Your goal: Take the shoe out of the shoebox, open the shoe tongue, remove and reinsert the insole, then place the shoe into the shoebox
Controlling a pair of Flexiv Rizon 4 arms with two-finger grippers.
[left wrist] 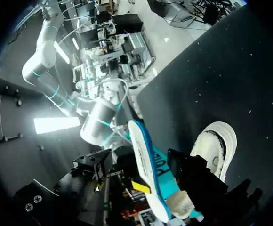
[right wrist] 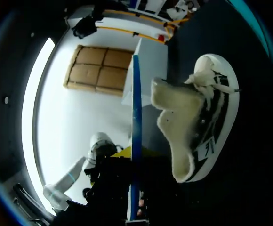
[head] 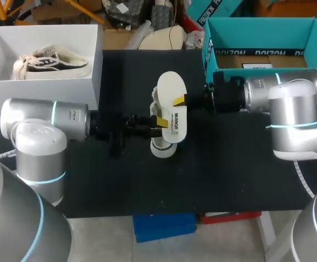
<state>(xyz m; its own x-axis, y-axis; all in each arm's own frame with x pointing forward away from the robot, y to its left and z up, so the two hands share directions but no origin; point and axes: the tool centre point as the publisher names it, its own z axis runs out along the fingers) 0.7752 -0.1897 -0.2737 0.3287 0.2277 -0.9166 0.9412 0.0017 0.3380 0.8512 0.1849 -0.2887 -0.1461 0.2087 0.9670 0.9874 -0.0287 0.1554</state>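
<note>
White shoebox (head: 95, 54), far left: one sneaker (head: 52, 63) inside. Teal box (head: 257, 24), far right: cardboard floor showing. Shoe (head: 161, 146) lies mid-table (head: 229, 164), well apart from both boxes and the near edge. Right gripper (head: 179, 100) clamped on the insole (head: 172, 106) just above the shoe. Left gripper (head: 158, 121) alongside; its grip cannot be told.

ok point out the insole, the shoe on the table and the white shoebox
insole (head: 171, 87): head view, on its white top face near the far end.
shoe (right wrist: 179, 127): right wrist view, on its fleecy lining.
white shoebox (head: 38, 88): head view, on its near outer wall.
</note>
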